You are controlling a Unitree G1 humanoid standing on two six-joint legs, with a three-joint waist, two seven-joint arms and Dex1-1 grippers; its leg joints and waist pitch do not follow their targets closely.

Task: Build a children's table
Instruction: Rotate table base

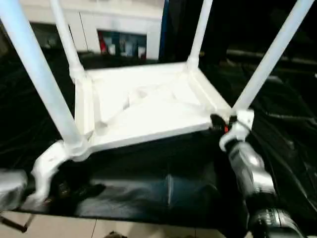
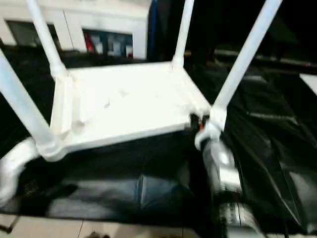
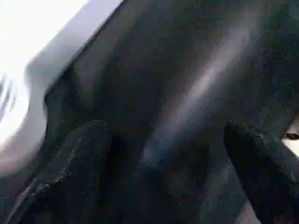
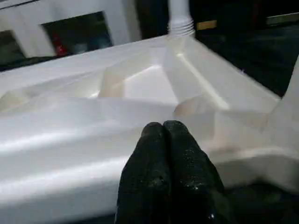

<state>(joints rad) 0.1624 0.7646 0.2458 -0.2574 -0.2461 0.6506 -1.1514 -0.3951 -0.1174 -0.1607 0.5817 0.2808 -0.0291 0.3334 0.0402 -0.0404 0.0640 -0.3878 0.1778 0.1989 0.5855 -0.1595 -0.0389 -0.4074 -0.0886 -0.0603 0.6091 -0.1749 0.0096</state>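
The children's table point(image 1: 148, 106) lies upside down on a black cloth, ribbed underside up. Its four white legs stand in the corner sockets: front left point(image 1: 39, 79), back left point(image 1: 64, 39), back right point(image 1: 199, 34), front right point(image 1: 270, 57). My left gripper point(image 3: 163, 172) is open, low over the cloth just below the front-left corner, with nothing between its fingers point(image 3: 70, 168). My right gripper point(image 4: 163, 133) is shut and empty, its tips against the tabletop's near rim beside the front-right leg, also seen at the right gripper point(image 1: 218, 123).
The black cloth point(image 1: 163, 168) covers the work surface and drops off at the near edge to a light floor point(image 1: 74, 228). A white cabinet point(image 1: 99, 25) with coloured items on a shelf point(image 1: 121, 44) stands behind the table.
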